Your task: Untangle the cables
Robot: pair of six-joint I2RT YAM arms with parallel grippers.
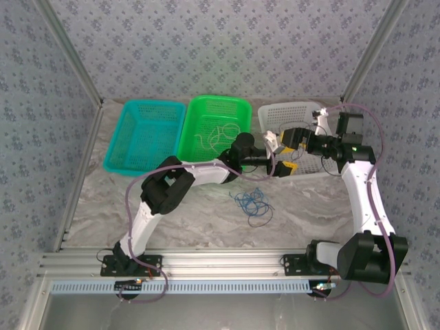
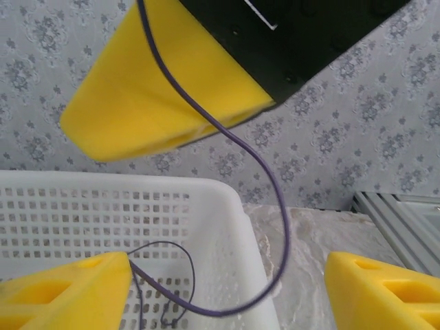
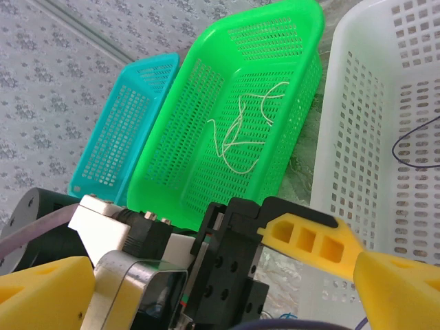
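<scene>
The left jaws and the right jaws are spread over the white basket (image 1: 295, 108); a dark cable (image 2: 275, 206) drapes across one right finger (image 2: 158, 89) and loops down into it. A whitish cable (image 3: 240, 130) lies in the green basket (image 3: 172, 179), blue cables (image 1: 251, 201) on the table (image 1: 206, 216)

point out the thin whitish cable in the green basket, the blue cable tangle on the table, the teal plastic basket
thin whitish cable (image 3: 237, 130), right wrist view, middle of its loops
blue cable tangle (image 1: 251, 201), top external view, centre of tangle
teal plastic basket (image 1: 155, 103), top external view, far rim
</scene>
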